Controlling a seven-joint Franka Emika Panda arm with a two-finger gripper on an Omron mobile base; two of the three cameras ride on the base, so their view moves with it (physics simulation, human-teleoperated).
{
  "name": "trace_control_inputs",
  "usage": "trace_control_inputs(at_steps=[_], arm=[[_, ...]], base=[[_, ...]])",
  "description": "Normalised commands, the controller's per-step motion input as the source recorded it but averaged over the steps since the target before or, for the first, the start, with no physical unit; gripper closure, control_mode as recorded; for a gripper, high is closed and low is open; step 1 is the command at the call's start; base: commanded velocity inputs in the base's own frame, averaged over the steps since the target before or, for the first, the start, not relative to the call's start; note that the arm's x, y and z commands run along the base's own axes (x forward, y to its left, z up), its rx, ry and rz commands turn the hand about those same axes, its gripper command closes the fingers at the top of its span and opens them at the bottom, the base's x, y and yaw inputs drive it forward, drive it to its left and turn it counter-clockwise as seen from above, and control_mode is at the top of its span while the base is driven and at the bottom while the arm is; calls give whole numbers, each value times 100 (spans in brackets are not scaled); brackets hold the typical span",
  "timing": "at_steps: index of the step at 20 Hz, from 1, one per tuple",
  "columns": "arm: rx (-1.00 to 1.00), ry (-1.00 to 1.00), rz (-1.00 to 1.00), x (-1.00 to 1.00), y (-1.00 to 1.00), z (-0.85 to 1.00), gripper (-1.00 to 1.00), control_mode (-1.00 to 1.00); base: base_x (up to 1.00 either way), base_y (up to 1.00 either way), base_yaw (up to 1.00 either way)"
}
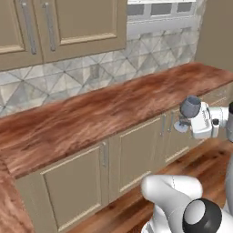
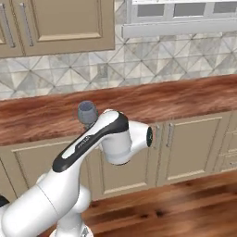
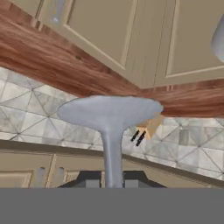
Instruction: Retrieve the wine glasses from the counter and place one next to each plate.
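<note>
Wine glass [image 1: 190,107] in shut jaws

Claw [image 1: 184,122] closed, arm outstretched sideways

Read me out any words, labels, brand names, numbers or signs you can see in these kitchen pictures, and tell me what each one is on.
Only one: small, blurred lettering on the arm.
wine glass, held in the shut gripper: plain, no marking.
counter, cabinet doors and tile backsplash: wood grain and pattern, no lettering.
arm: small white lettering on the black band, probably the maker's name, Franka.
</note>
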Motion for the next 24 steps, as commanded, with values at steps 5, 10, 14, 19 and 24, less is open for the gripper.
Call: trace_control_inputs(at_steps=[5, 10, 14, 19, 24], arm=[[0, 0, 0, 0, 0, 0, 100, 100], [0, 0, 0, 0, 0, 0, 100, 100], [0, 0, 0, 0, 0, 0, 100, 100], [0, 0, 0, 0, 0, 0, 100, 100], [0, 0, 0, 0, 0, 0, 100, 100]], base=[[0, 20, -93], [1, 13, -88], [15, 1, -80], [78, 21, -56], [100, 44, -21]])
